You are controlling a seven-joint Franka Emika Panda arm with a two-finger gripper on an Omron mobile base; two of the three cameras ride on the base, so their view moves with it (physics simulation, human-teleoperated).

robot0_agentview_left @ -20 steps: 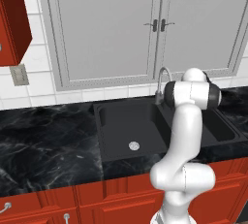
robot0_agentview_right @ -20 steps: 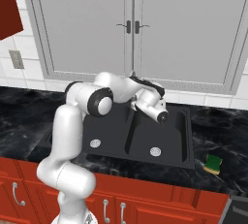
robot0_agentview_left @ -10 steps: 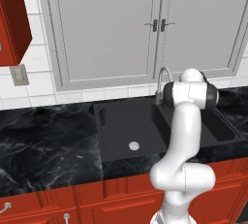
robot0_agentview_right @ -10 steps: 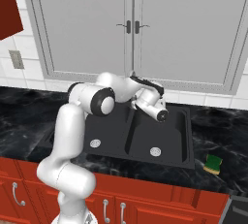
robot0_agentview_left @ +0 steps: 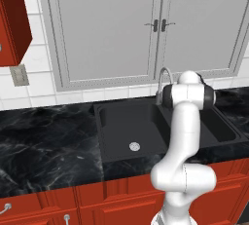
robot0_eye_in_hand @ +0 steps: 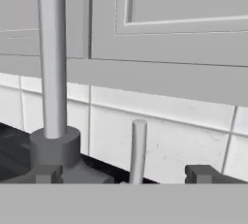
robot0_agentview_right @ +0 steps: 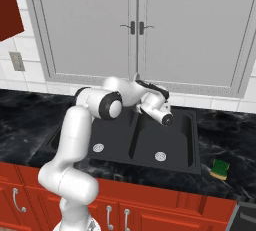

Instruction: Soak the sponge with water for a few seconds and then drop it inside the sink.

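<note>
even, bright, shadowless rendered light

A black marbled counter (robot0_agentview_left: 44,146) runs across the kitchen, with red base cabinets (robot0_agentview_left: 97,207) below it carrying small silver handles (robot0_agentview_right: 17,200). Behind the counter is a white tiled wall (robot0_agentview_left: 39,73). Grey double cabinet doors (robot0_agentview_right: 135,30) with paired dark handles (robot0_agentview_left: 159,25) stand at 12 o'clock. A red upper cabinet (robot0_agentview_left: 12,19) hangs at 10 o'clock, with a wall outlet (robot0_agentview_left: 19,75) just below it.

One sponge (robot0_agentview_right: 219,168), one sink (robot0_agentview_right: 186,161) (two basins, two drains), one faucet (robot0_eye_in_hand: 52,68)
</note>
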